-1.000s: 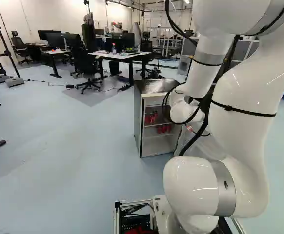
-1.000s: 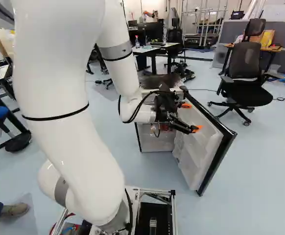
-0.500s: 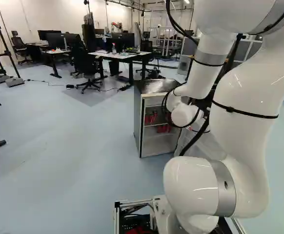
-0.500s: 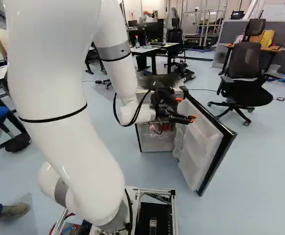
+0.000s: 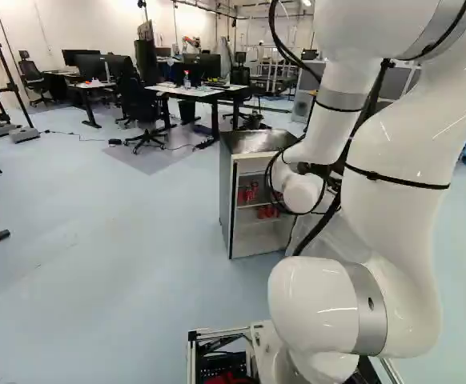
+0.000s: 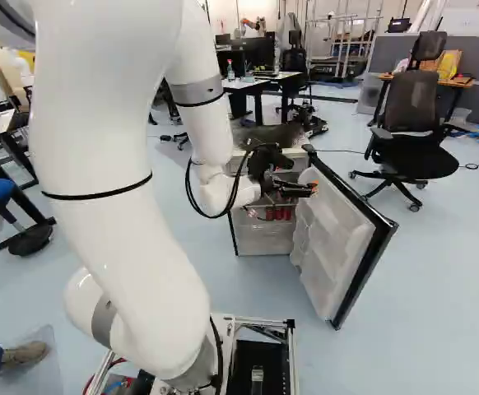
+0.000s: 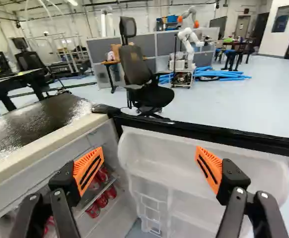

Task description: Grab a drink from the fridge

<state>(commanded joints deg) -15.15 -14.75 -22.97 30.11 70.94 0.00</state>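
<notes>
In the right base view my gripper (image 6: 295,188) is in front of the fridge's upper part, beside the inner side of its open door (image 6: 338,239). The wrist view shows the gripper (image 7: 149,161) open, its orange pads wide apart with nothing between them. Beyond the fingers lies the door's white inner lining (image 7: 169,163). Red cans (image 7: 101,199) stand on shelves inside the fridge, beyond and below one finger. In the left base view the fridge (image 5: 226,200) holds red cans (image 5: 267,211) on two levels; my arm covers its right part.
The fridge's dark top (image 7: 40,121) and pale front edge run beside one finger. An office chair (image 6: 412,123) stands behind the door. Desks (image 5: 197,92) are farther back. Another robot (image 7: 186,44) stands beyond the door near blue tubes (image 7: 219,73).
My wrist has turned, and the gripper has shifted leftward and slightly up in the right base view, away from the door. More red cans now show below it. Base and fridge have not moved.
</notes>
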